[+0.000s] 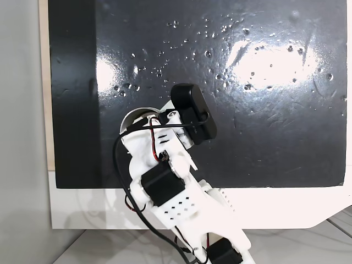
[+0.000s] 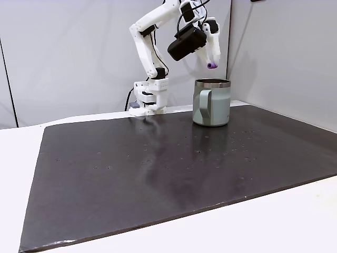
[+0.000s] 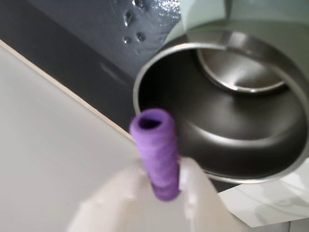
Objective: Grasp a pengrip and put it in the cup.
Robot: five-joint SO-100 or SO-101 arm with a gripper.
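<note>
In the wrist view we find the claw (image 3: 161, 186) clamped on the pengrip (image 3: 158, 151), its two pale fingers (image 3: 193, 186) pressing the lower part of the purple ribbed cylinder from either side. The pengrip's hollow end is turned toward the camera. The cup's opening lies just beyond the pengrip and slightly to its right in this view; we see the steel interior and its round bottom.

In a fixed view from the front, the claw (image 2: 211, 62) hangs in the air above the cup (image 2: 211, 103), with the pengrip (image 2: 211, 66) showing as a small purple tip at its lower end. The pengrip is clear of the rim, not touching it. The cup stands upright on the dark mat (image 2: 158, 168), its handle turned toward the camera and to the left.

In a fixed view from above, the arm (image 1: 176, 192) reaches up from the bottom edge and covers most of the cup (image 1: 135, 115); we note a curved sliver of rim. The mat (image 1: 264, 121) lies on the white desk (image 1: 286, 206).
</note>
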